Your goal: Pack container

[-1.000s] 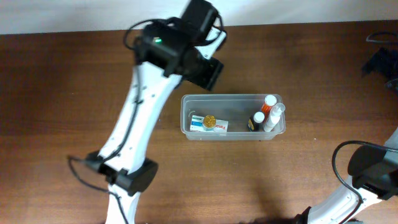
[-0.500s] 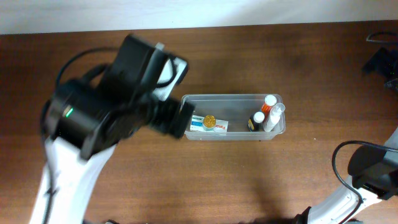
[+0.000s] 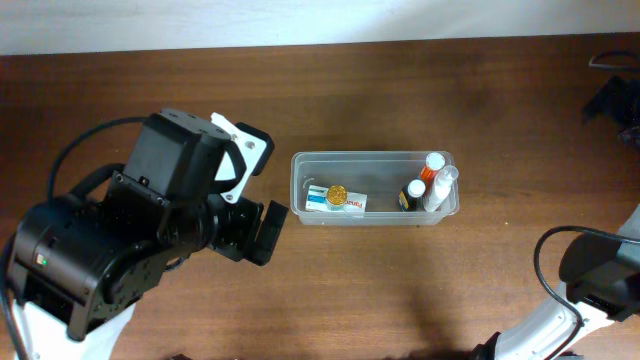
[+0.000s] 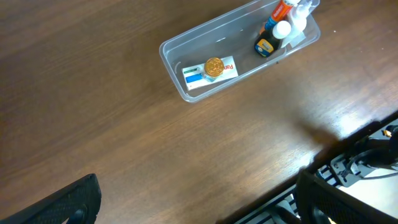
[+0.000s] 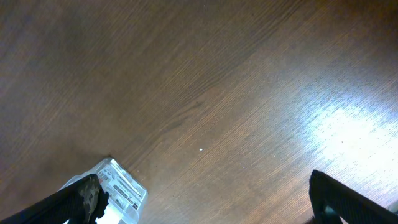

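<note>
The container [image 3: 385,172], a clear shallow tub, lies mid-table. Inside it, a white and blue box [image 3: 334,201] with a gold cap [image 3: 338,193] on top lies at the left end. Small bottles [image 3: 426,184] stand at the right end. In the left wrist view the container [image 4: 169,55] is far off at the top. My left gripper [image 4: 199,211] hangs high above bare wood, open and empty. My right gripper [image 5: 211,208] is open over bare table, with nothing between its fingers.
The bulky left arm [image 3: 150,240] fills the near left of the overhead view. The right arm [image 3: 600,280] sits at the near right corner. The container's right end shows by the right gripper's left finger. The table edge and a black frame [image 4: 360,162] show beyond.
The left arm has swung from above the container's left end back toward the near left and risen, its jaws opening wide. The right arm and the container's contents have not moved.
</note>
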`<state>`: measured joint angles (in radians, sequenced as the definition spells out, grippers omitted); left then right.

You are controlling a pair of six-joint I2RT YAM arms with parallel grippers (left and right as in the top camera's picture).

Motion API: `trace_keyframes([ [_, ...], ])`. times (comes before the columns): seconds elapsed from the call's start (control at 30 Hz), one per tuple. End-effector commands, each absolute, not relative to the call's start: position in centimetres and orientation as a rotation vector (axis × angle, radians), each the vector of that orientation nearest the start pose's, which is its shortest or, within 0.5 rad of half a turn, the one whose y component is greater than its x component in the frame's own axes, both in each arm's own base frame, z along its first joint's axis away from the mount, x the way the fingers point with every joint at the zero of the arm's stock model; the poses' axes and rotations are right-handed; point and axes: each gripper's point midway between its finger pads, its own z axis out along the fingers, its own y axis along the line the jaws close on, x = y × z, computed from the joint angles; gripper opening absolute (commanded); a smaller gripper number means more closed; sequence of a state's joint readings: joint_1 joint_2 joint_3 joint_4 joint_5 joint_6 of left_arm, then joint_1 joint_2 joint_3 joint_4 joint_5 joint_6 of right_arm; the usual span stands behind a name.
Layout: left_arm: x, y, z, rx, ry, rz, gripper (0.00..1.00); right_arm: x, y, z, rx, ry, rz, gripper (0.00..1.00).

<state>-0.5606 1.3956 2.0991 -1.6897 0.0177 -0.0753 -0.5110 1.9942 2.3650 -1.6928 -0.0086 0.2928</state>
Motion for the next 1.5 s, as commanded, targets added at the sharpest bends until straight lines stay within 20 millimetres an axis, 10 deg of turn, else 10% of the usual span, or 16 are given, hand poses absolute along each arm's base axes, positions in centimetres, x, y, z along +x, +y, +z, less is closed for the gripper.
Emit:
trace_keyframes([
  [0.0, 21.6, -13.5, 36.5, 0.665, 2.512, -0.221, 1.00, 34.3, -19.0, 26.3, 1.144, 2.656, -0.021, 0.98],
  [0.5, 24.0, -14.3, 30.5, 0.856, 2.450, -0.164, 1.00, 34.3, -19.0, 26.3, 1.144, 2.656, -0.021, 0.98],
  [0.93, 25.1, -6.3, 21.9, 0.407, 2.142, -0.176, 1.00, 34.3, -19.0, 26.3, 1.144, 2.656, -0.021, 0.98],
  [1.47, 24.7, -4.9, 16.3, 0.374, 1.742, -0.082, 1.00, 34.3, -19.0, 26.3, 1.144, 2.656, -0.021, 0.98],
])
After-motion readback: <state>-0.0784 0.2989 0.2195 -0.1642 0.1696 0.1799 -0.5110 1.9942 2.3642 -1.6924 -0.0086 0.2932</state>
